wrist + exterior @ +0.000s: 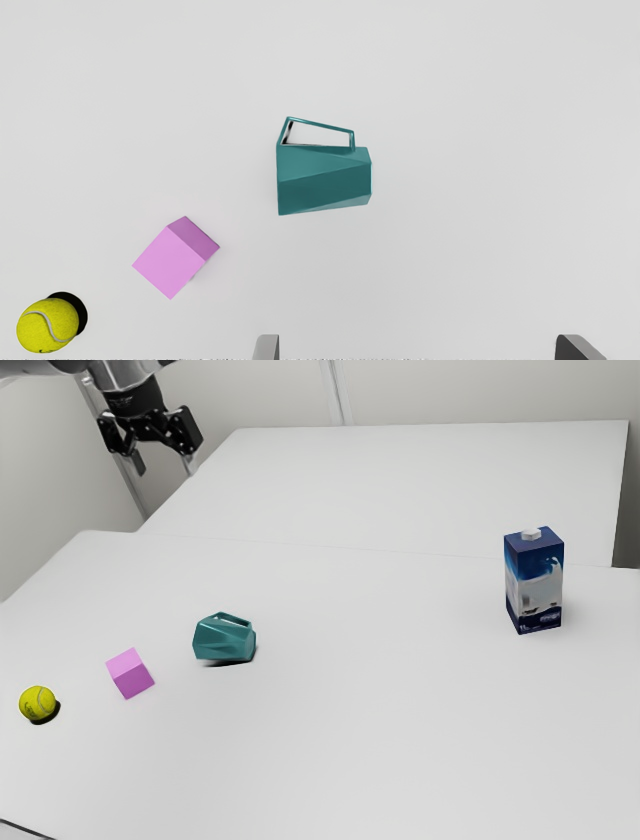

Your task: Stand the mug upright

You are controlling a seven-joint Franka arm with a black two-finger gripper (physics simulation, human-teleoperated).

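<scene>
The exterior view took in the pincer [164, 464] up at its upper left, raised well clear of the white tabletop [390, 750], with part of the arm [125, 374] above it. It also gave the blue and white carton [534, 585], standing upright toward the exterior view's right, well apart from everything else, its white cap [531, 534] on top.

The wrist view, looking down, gave a fuller sight of the teal mug [325, 177]: it lay on its side on the tabletop, its angular handle [320, 122] sticking out sideways, the loop open and the pale surface visible through it. The mug's broader end was on the side where the pink cube [170, 262] lay, its narrower end on the side away from it. Both views had the cube between the mug and the yellow tennis ball [47, 325], the three apart from one another; the pale curved seam on the ball was plainer from the hand.

As for the pincer [419, 347], its fingers [267, 349] stood wide apart in the wrist view, with bare tabletop seen between them. It gripped nothing and touched nothing, and the mug lay out beyond the fingertips.
</scene>
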